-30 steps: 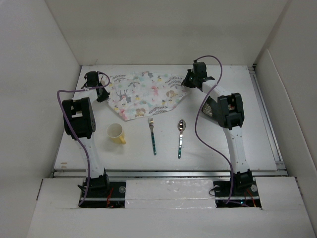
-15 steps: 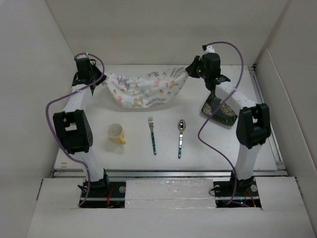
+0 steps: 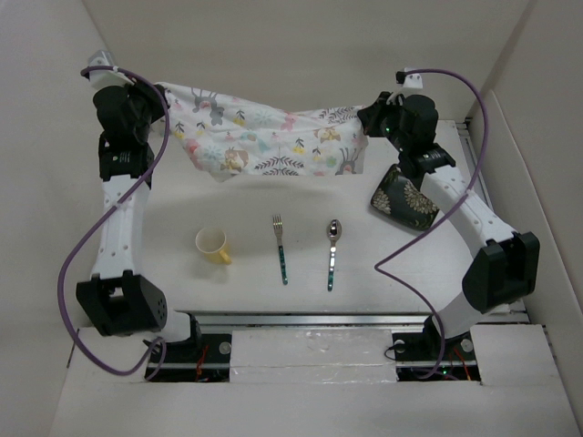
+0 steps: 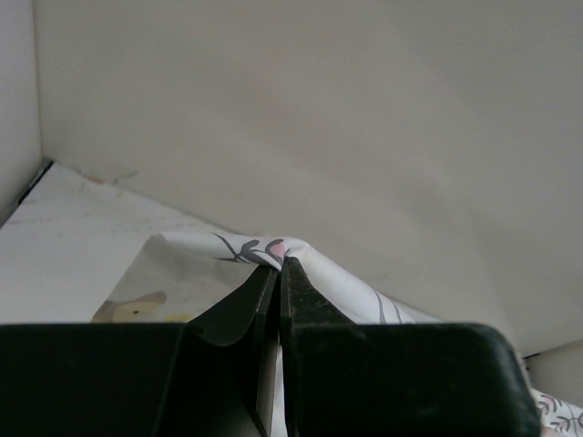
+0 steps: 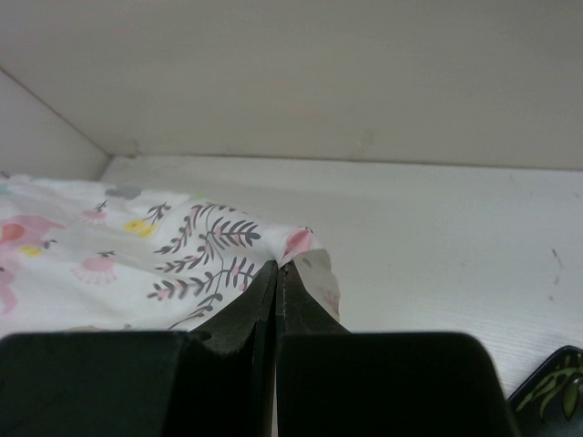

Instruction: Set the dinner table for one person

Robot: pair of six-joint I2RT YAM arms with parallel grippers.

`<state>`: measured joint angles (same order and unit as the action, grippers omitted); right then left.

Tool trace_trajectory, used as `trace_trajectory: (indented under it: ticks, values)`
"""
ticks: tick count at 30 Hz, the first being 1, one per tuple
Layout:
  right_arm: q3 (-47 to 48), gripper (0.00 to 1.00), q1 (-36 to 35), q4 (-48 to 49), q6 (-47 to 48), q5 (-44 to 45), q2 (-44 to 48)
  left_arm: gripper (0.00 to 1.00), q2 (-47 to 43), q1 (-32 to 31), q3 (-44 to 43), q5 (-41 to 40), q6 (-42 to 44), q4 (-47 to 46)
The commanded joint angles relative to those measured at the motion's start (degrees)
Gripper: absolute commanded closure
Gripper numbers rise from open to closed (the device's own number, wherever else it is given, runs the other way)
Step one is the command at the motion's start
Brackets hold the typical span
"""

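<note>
The animal-and-leaf-patterned placemat (image 3: 264, 137) hangs stretched in the air above the far half of the white dinner table (image 3: 273, 300). My left gripper (image 3: 162, 91) is shut on its left corner, and in the left wrist view the cloth (image 4: 264, 250) bunches at the tips of the left gripper (image 4: 279, 264). My right gripper (image 3: 363, 123) is shut on the right corner, where the placemat (image 5: 182, 250) folds over the tips of the right gripper (image 5: 277, 267). A yellow cup (image 3: 212, 244), a fork (image 3: 281, 246) and a spoon (image 3: 332, 250) lie on the table below.
A dark flower-patterned plate (image 3: 405, 202) lies on the table under my right arm, and its edge (image 5: 551, 387) shows in the right wrist view. White walls enclose the table at the back and both sides. A metal rail runs along the near edge.
Both grippers have risen high with the placemat's corners and moved apart. The cloth has left the table and now hangs spread between them.
</note>
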<state>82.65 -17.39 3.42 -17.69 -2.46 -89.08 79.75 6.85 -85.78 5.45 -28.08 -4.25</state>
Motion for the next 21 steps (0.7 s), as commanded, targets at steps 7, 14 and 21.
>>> trace_trajectory:
  ticks: [7,14,21]
  values:
    - [12.7,1.0,4.99,-4.4,-0.67,-2.28,-24.55,1.0,28.14,-2.72,-9.31,-2.56,10.32,8.64]
    - [25.0,1.0,5.52,-8.51,-3.49,-0.98,-37.13,0.93,46.81,-3.95,-32.67,-0.27,11.64,20.57]
    - [27.13,0.37,5.52,-11.86,-2.26,4.83,-36.96,0.25,40.51,-5.09,-23.61,0.62,8.13,13.58]
